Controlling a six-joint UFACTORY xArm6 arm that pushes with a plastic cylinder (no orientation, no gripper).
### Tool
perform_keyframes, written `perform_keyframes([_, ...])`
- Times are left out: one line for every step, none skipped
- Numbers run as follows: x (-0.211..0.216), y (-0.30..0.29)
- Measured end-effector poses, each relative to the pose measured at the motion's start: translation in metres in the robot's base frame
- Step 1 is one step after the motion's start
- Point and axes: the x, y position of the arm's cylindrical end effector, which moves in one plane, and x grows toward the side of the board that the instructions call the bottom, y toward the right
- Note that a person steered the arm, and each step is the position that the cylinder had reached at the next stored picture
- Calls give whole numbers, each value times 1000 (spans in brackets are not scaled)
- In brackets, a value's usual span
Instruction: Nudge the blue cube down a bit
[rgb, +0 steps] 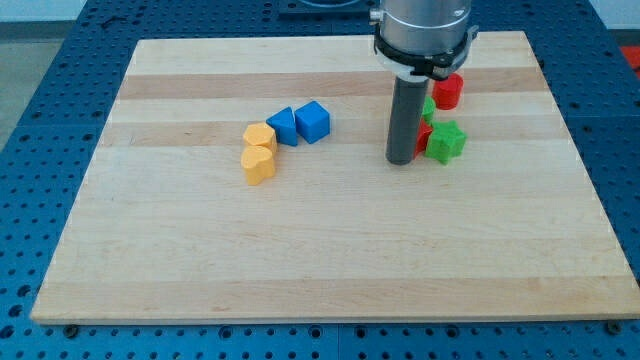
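Note:
The blue cube (313, 121) sits on the wooden board (320, 250), left of the middle near the view's top. A blue triangular block (283, 126) touches its left side. My tip (402, 160) rests on the board well to the right of the blue cube and slightly lower in the view. It stands just left of a green star block (444, 141). A red block (424, 135) is partly hidden behind the rod.
Two yellow blocks (260, 137) (258, 164) lie left of and below the blue triangular block. A red cylinder (447, 91) and a green block (428, 106) stand by the rod at the view's upper right. The board lies on a blue perforated table (40, 100).

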Motion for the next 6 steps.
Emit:
perform_keyframes([0, 0])
perform_keyframes([-1, -64])
perform_keyframes([-2, -75])
perform_keyframes([-26, -60])
perform_keyframes([-74, -41])
perform_keyframes([-105, -50])
